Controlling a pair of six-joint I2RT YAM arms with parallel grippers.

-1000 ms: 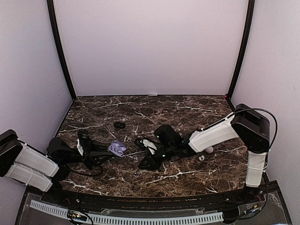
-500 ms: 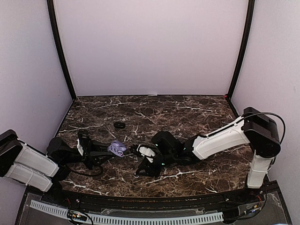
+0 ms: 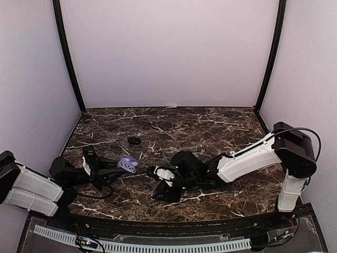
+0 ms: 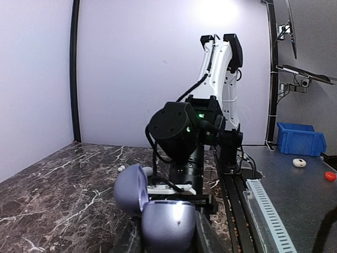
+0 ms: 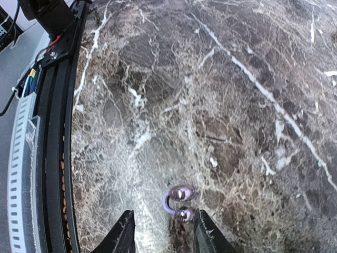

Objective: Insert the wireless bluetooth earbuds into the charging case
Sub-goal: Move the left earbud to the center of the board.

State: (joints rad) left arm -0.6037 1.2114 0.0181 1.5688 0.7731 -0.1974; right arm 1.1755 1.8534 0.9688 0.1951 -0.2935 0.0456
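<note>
The left pincer grips the lavender charging case, its lid hinged open, well above the near-left part of the marble bench. The right pincer, stretched in from the right, stands partly parted and holds nothing. Small violet-tinted earbuds lie on the bench just beyond its fingertips. A black ring sits farther back.

the table looks like dark brown marble with white veins, smooth and faintly glossy. the charging case is lavender plastic, smooth with a soft satin sheen. the right arm has glossy white plastic shells and matt black joints.
</note>
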